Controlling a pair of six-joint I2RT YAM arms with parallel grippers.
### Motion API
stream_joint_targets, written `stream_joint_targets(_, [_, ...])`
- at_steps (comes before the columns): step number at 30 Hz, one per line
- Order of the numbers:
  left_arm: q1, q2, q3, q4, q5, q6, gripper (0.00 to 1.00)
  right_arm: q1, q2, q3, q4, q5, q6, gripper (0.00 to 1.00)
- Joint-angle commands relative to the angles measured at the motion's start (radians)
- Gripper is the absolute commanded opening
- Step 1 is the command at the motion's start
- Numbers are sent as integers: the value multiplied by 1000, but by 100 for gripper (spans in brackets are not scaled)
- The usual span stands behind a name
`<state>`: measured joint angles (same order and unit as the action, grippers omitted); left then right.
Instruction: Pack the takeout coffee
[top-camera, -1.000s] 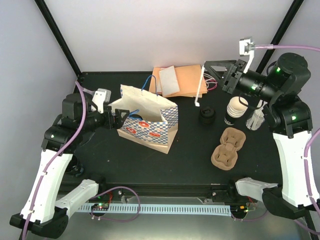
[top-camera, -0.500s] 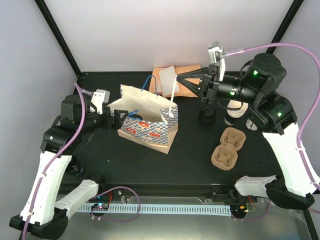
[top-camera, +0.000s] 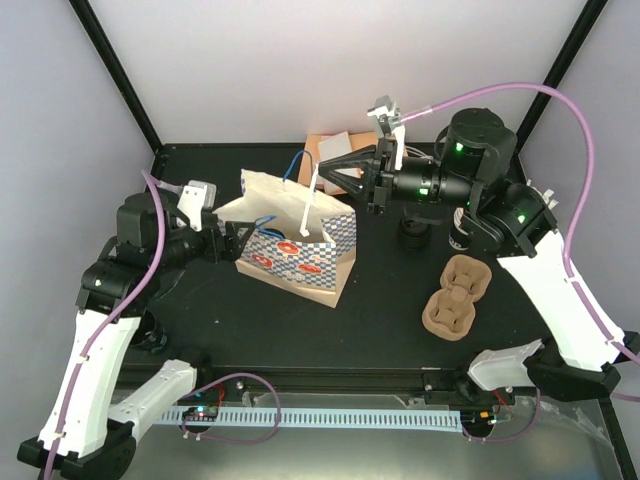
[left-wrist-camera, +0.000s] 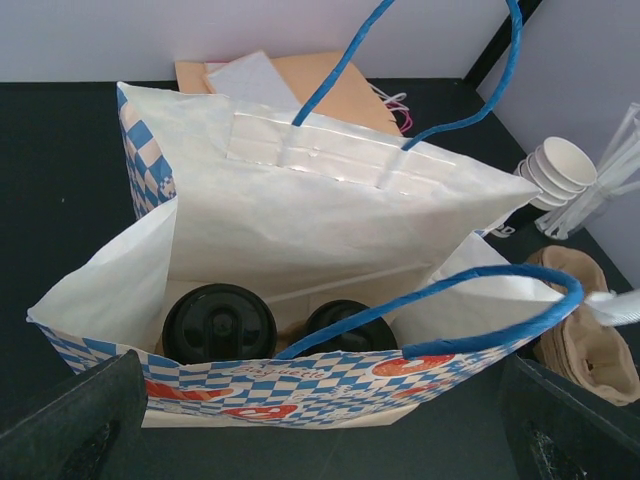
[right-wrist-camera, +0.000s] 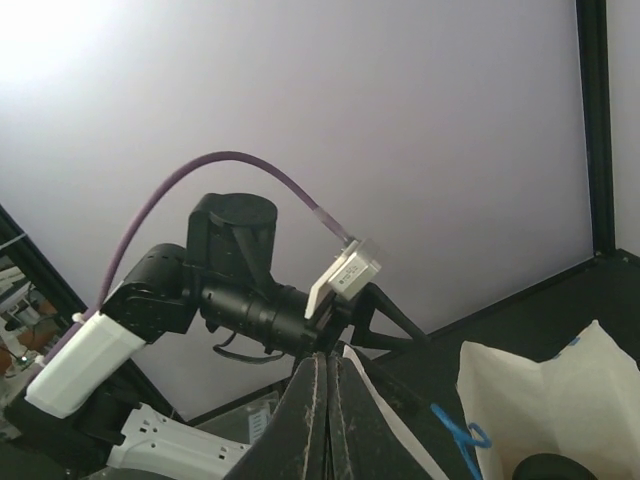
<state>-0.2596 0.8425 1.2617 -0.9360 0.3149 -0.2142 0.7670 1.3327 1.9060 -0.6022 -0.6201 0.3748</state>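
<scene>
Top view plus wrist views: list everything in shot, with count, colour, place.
paper bag: one, white with blue checks, open, left of centre
lidded cups: two, black lids, both inside the bag; a stack of loose lids on the table to its right
cup carrier: one, brown, right side
cup stack: one, cream, beyond the carrier
clear rods: several, beside the stack
envelopes: pile, tan, far edge
white stick: one, white, hanging over the bag
left gripper: one, black, open at the bag's left end
right gripper: one, black, shut on the white stick
</scene>
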Motion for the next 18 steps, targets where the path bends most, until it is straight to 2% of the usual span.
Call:
stream_joint_targets(1, [-6,-14,-1,0,-13,-6,99,23,12,2,-11,50,-31,1])
stream_joint_targets(11, [-6,-14,-6,3,-19,-1,99,33,35,-35,9,177,-80,1])
stream_joint_targets(18, [-6,-16,-4,-4,-25,1,99,34,121,-25,41,205,-92,1])
